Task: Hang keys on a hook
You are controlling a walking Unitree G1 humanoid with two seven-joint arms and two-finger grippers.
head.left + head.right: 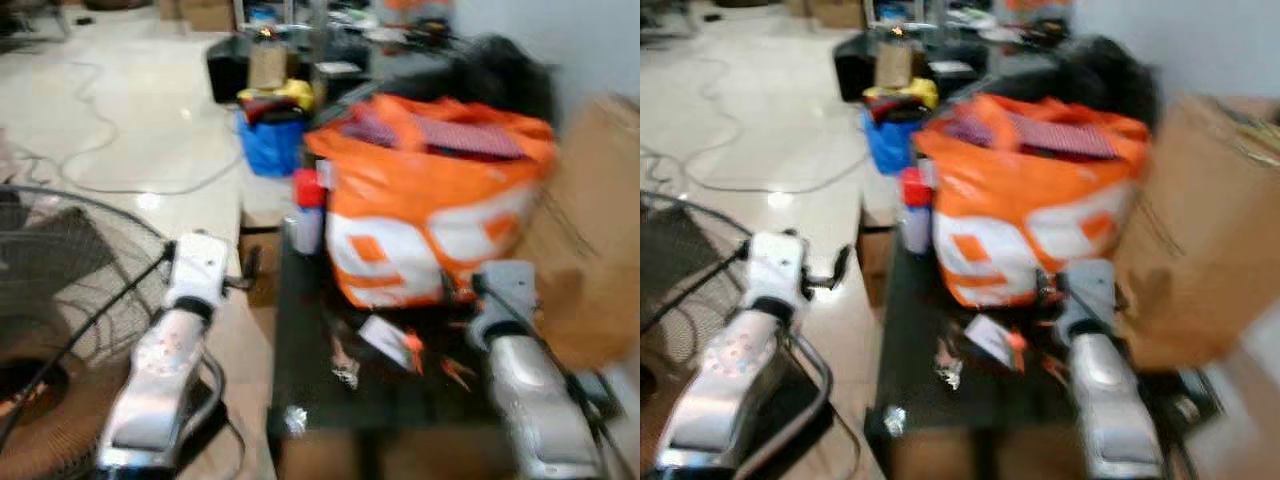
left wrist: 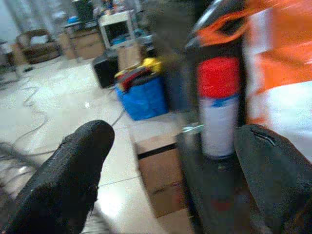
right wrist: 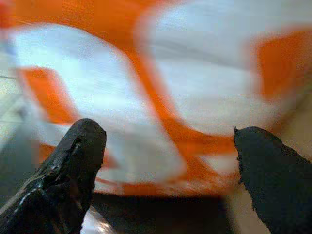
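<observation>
The whole picture is blurred. A small silvery bunch that looks like keys (image 1: 345, 372) lies on a low dark table (image 1: 305, 400), beside a white tag with an orange tip (image 1: 388, 342). My left gripper (image 2: 173, 139) is open off the table's left edge and points toward a red-capped spray can (image 2: 218, 107). My right gripper (image 3: 168, 134) is open too, held low over the table close to a large orange and white bag (image 1: 430, 200). Nothing sits between the fingers of either one.
A standing fan's wire cage (image 1: 60, 290) is close on my left. A cardboard box (image 1: 590, 270) stands right of the bag, and another low box (image 2: 163, 175) sits by the table. A blue bag (image 1: 270, 145) and clutter lie behind. A cable (image 1: 100, 130) crosses the shiny floor.
</observation>
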